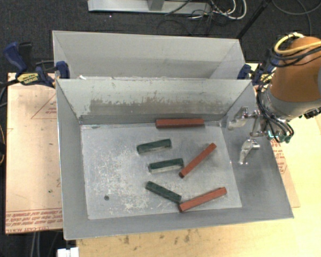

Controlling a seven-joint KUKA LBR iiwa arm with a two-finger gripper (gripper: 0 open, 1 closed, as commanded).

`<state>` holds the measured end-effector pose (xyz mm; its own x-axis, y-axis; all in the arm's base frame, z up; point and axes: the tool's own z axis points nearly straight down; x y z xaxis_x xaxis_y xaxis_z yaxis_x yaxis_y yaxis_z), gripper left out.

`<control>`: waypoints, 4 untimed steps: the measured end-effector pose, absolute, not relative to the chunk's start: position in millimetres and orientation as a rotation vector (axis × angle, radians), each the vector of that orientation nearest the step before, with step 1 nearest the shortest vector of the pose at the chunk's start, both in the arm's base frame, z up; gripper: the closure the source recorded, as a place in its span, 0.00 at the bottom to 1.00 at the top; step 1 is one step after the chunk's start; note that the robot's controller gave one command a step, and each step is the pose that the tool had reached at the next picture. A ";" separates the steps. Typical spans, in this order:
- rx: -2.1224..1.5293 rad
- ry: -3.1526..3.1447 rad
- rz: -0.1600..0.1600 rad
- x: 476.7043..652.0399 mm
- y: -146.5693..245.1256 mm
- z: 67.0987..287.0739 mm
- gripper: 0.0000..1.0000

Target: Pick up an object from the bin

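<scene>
- A two-finger end effector (244,136) hangs over the right-hand sloping wall of a grey metal bin (150,98), fingers spread apart and nothing between them.
- Risk: a straight descent from here would likely meet the slanted wall rather than any object, and the fingers could scrape or skid on the metal.
- Further risk: the long reddish-brown bar (180,123) lies tight along the foot of the back wall, leaving little room for a finger behind it. The front reddish-brown bar (203,199) lies touching or just beside a dark green block (163,191), so a grasp there may nudge both.
- The nearest candidate, a diagonal reddish-brown bar (197,160) on the bin floor, lies toward the view's left of the end effector and slightly nearer the front, close but apart.
- Two more dark green blocks (154,146) rest farther left, mid-floor.
</scene>
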<state>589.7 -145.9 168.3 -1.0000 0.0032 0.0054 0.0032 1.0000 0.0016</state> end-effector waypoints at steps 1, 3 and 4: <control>-0.001 -3.143 0.000 591.7 -145.5 172.6 0.00; 0.001 -3.157 0.002 616.5 -120.0 76.7 1.00; 0.111 -3.143 0.000 605.9 -120.3 195.8 1.00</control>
<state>605.9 -120.3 195.8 -0.9975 -0.0708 -0.0035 -0.0708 0.9975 -0.0002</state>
